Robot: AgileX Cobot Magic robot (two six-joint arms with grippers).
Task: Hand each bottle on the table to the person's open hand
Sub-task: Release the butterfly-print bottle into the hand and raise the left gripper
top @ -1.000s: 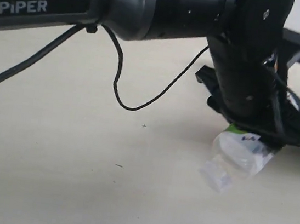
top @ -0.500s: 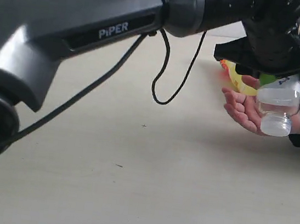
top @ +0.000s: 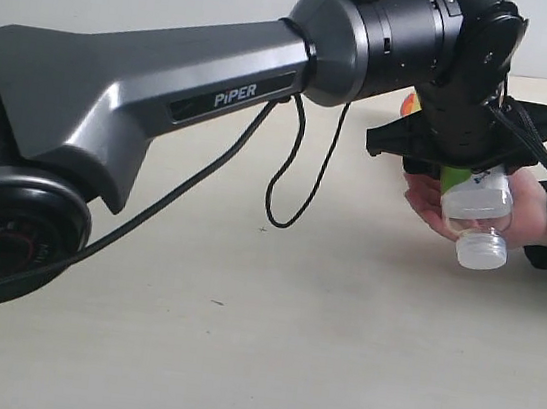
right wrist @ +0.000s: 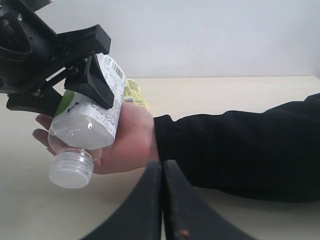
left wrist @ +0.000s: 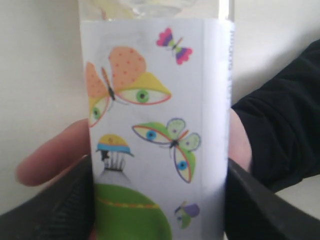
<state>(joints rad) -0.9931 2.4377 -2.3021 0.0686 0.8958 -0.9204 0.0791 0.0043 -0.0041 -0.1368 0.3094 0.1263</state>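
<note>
In the exterior view, the left gripper (top: 471,172) is holding the colourful-label bottle (top: 477,203) cap down, with its jaws spread wide around the body, just over the person's open hand (top: 526,220).

In the left wrist view, the pads (left wrist: 65,205) are pressing on both sides of the label.

In the right wrist view, the right gripper (right wrist: 162,200) is hanging closed and empty. The bottle is leaning on the palm. If the jaws are opening before the fingers are curling, the tilted bottle may slide off onto the table (right wrist: 225,85).
</note>
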